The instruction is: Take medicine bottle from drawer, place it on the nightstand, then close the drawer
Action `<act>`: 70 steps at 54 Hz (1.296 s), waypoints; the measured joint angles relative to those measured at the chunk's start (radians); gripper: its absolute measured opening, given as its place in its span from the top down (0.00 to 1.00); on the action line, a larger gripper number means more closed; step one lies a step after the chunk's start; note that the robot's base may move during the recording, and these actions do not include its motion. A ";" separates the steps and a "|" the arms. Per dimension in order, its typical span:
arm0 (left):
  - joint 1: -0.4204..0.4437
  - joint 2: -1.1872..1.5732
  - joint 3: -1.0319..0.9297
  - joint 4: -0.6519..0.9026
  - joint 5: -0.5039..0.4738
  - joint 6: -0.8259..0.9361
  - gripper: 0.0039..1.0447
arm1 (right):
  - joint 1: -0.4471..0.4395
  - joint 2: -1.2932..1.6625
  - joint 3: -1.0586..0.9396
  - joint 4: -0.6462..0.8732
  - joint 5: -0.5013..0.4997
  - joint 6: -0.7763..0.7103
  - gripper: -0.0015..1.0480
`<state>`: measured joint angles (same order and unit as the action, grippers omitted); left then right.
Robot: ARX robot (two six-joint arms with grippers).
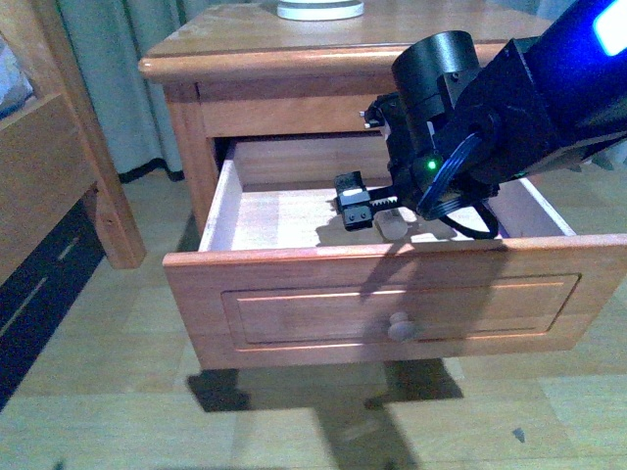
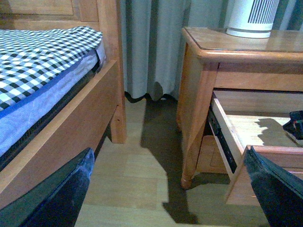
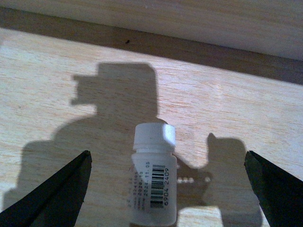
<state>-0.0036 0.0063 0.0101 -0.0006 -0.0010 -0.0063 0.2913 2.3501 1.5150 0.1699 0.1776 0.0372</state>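
Note:
The medicine bottle [image 3: 154, 182], small and white with a ribbed cap and a barcode label, lies on the pale floor of the drawer [image 3: 71, 71]. My right gripper [image 3: 166, 158] is open just above it, with one dark finger on each side of the bottle and not touching it. In the front view the drawer [image 1: 392, 304] stands pulled out of the nightstand [image 1: 343, 44]. There my right gripper [image 1: 377, 211] reaches down inside it over the pale bottle [image 1: 394, 225]. My left gripper [image 2: 169, 150] hangs open and empty above the floor, left of the nightstand [image 2: 199, 94].
A tall white ribbed device [image 1: 319, 8] stands on the nightstand top at the back. A wooden bed frame [image 2: 102, 94] with a checked cover is to the left, across a strip of wood floor. Grey curtains [image 2: 151, 42] hang behind.

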 joint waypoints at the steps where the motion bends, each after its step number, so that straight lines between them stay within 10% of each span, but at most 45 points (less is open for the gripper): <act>1: 0.000 0.000 0.000 0.000 0.000 0.000 0.06 | 0.000 0.009 0.008 -0.001 0.002 0.000 0.07; 12: 0.000 0.000 0.000 0.000 0.000 0.000 0.06 | 0.004 0.057 0.060 -0.016 0.002 0.013 0.07; 35: 0.000 0.000 0.000 0.000 0.000 0.000 0.06 | 0.018 0.087 0.063 -0.035 -0.066 0.084 0.69; 70: 0.000 0.000 0.000 0.000 0.000 0.000 0.06 | 0.043 -0.350 -0.166 0.085 -0.241 0.147 0.71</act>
<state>-0.0036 0.0063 0.0101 -0.0006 -0.0010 -0.0063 0.3344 2.0003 1.3487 0.2550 -0.0631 0.1841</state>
